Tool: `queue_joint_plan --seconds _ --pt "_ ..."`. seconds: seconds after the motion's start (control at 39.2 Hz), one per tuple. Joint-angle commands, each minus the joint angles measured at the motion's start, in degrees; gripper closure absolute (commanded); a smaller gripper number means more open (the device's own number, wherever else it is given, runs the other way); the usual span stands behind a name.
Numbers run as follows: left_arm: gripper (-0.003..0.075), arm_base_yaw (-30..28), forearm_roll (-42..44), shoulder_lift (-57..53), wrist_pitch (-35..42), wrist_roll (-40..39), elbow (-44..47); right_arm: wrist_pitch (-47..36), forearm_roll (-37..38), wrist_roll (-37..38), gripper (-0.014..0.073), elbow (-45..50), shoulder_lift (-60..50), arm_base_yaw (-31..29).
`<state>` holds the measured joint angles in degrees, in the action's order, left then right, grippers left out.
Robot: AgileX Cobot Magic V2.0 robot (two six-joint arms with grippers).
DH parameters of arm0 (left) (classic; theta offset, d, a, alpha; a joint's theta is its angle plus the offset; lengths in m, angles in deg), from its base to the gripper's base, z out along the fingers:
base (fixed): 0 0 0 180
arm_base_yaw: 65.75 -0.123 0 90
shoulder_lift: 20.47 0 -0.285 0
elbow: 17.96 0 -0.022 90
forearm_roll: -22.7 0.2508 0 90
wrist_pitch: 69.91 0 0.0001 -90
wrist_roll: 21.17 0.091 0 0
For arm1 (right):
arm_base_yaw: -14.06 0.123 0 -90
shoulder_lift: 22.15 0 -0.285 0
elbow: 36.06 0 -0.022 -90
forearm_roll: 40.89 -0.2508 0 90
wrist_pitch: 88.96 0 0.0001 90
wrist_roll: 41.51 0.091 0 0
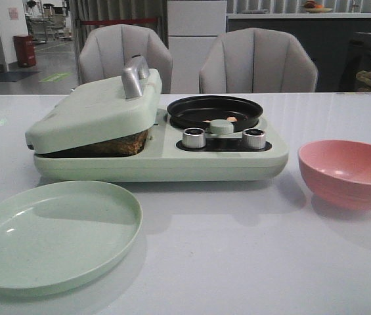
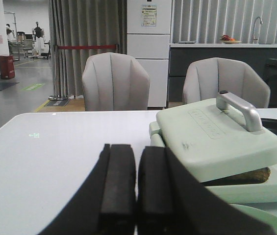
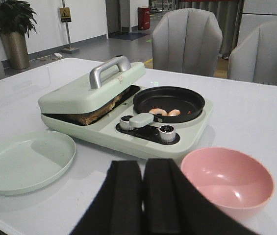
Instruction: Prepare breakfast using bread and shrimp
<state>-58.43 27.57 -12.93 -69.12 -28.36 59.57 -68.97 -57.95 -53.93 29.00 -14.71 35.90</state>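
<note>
Most of the bread (image 1: 123,144) is hidden: it's sandwiched inside the pale green breakfast maker (image 1: 159,154) under the tilted lid (image 1: 93,111), so only a browned edge peeks out of the gap. Can't tell from here whether it's one slice or two. The shrimp (image 3: 166,112) sit in the round black pan (image 1: 215,111) on the right half of the machine; from the front only a sliver of pink shows over the rim, the right wrist view shows a couple of pieces better. Two silver knobs (image 1: 194,138) sit below the pan.

Neither arm shows in the front view. The left pincer (image 2: 137,196) has its black pads pressed together with nothing between them, hanging off to the left of the machine. The right pincer (image 3: 143,200) is closed and empty too, near the pink bowl (image 1: 349,172).

The table (image 1: 238,249) is glossy white. An empty green plate (image 1: 50,233) sits front left. Behind are two grey chairs (image 1: 257,62), curtains and a dark counter.
</note>
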Motion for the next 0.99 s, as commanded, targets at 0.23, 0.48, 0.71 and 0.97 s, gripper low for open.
queue_joint_plan --seconds 0.23,0.48,0.71,0.97 --pt "0.0606 -0.11 -0.05 -1.10 4.24 -0.46 1.19 -4.44 -0.19 -0.46 0.0441 -1.52 1.19 0.09" --pt "0.0606 -0.11 -0.05 -1.10 4.24 -0.46 1.19 -4.44 -0.19 -0.46 0.0441 -1.52 1.19 0.09" --pt "0.0606 -0.11 -0.05 -1.10 4.24 -0.46 1.19 -5.33 4.20 0.14 0.0441 -1.31 1.13 -2.18" --pt "0.0606 -0.11 -0.05 -0.99 4.24 -0.46 1.19 -17.90 12.63 7.10 0.0441 5.42 1.13 -13.46"
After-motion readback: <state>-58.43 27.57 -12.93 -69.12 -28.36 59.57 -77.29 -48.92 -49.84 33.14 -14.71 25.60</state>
